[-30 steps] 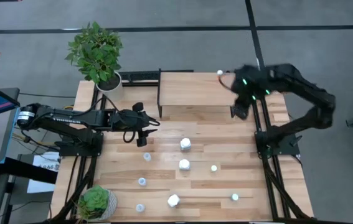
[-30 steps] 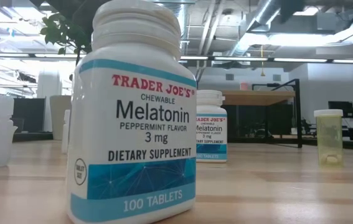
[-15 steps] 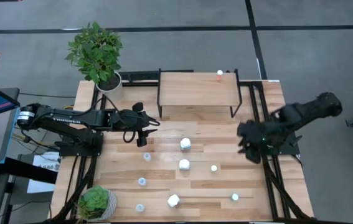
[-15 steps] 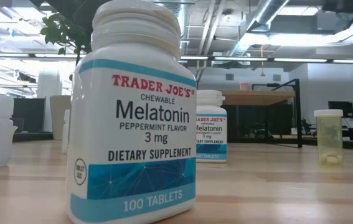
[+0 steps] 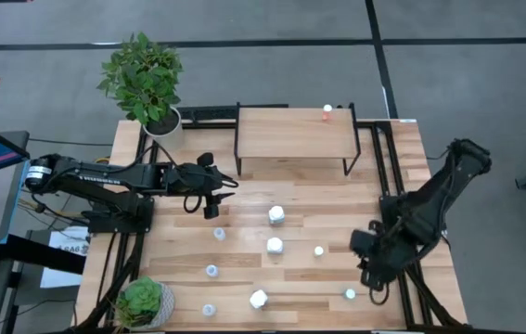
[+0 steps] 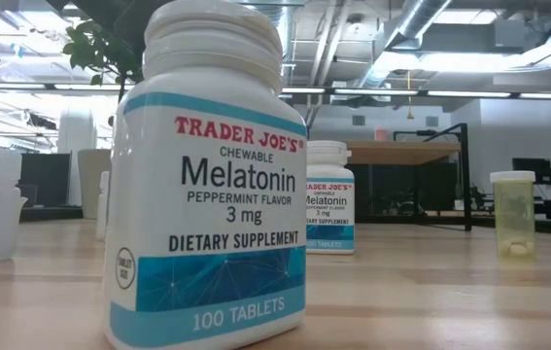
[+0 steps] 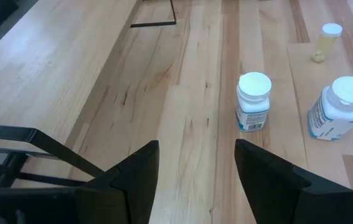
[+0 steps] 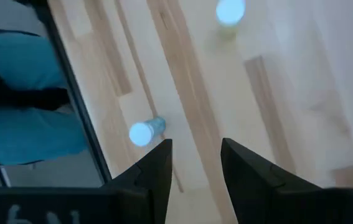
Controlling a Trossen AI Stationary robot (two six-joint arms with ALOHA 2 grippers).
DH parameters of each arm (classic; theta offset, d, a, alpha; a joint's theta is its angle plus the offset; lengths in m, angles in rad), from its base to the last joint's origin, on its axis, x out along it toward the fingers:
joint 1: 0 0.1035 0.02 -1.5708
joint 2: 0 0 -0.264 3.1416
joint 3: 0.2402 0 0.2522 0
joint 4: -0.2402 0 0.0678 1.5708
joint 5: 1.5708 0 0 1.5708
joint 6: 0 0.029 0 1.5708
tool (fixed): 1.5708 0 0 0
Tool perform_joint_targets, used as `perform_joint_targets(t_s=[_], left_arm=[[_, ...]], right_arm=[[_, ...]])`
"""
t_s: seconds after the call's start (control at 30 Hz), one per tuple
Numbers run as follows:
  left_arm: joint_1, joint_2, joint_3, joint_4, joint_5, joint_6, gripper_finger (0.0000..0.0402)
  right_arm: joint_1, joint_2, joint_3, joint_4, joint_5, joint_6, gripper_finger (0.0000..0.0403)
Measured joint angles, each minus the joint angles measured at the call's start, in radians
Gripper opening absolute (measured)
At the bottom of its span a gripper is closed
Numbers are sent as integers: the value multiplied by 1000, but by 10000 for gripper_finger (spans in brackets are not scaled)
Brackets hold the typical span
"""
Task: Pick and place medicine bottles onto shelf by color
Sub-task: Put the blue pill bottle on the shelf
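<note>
Right gripper (image 5: 363, 264) now nearer the table's (image 5: 411, 148) front-right edge, fingers spread, empty; left gripper (image 7: 195, 163) fingers likewise apart.

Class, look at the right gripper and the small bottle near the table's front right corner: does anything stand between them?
Nothing visible does. The right gripper, fingers open, hangs just behind the small bottle, with only bare tabletop between them.

Lighting, as I find it: even and bright overhead with soft short shadows on my table (image 5: 281, 209); ceiling fixtures glaring at the low view's upper left; my right wrist view smeared with blur; my left wrist view crisp.
</note>
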Motion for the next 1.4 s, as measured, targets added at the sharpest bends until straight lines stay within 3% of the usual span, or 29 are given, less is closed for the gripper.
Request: perform_joint_targets(t_s=[0.2, 0.43, 0.73, 0.9, 1.2, 1.4], left_arm=[[0, 0, 0, 0, 2, 0, 199], [0, 0, 0, 0, 10, 0, 199], [0, 0, 0, 0, 10, 0, 199], [0, 0, 0, 0, 11, 0, 199], [0, 0, 0, 0, 11, 0, 199], [0, 0, 0, 0, 11, 0, 199]], right_arm=[[72, 106, 0, 78, 0, 30, 155], [162, 168, 0, 210, 0, 183, 143], [209, 253, 1, 215, 23, 261, 134], [185, 272, 1, 217, -4, 263, 160], [160, 296, 1, 204, -6, 234, 244], [160, 362, 0, 224, -25, 134, 253]])
